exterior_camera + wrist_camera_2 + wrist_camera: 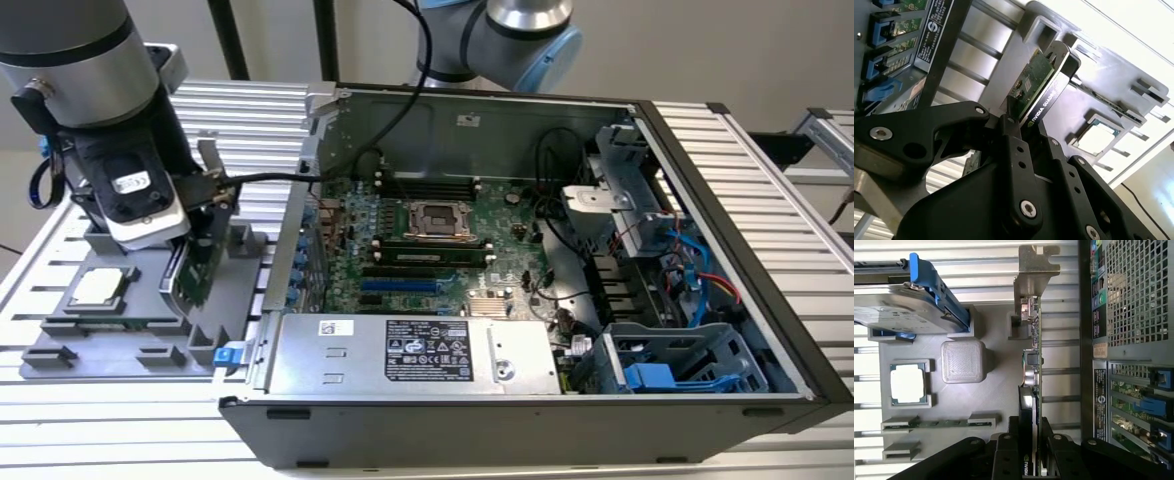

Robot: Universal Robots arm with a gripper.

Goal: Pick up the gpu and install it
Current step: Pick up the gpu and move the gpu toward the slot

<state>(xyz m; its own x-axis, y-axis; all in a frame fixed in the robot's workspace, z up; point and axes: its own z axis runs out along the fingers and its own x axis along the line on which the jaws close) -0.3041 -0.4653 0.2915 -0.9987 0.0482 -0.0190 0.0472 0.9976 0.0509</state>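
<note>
Pincer (1033, 440) grips the gpu (1031, 365), which stands on edge in its grey holder (964, 405): the pick-up step, calling for a straight, level lift.

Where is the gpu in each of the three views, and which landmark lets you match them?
Exterior view: gpu on edge in the grey holder, at the exterior view's left, beside the case.
First wrist view: gpu edge-on, in the holder beside the case.
Second wrist view: gpu standing in the holder's slot.
Shared landmark: the cpu in the holder.
</note>
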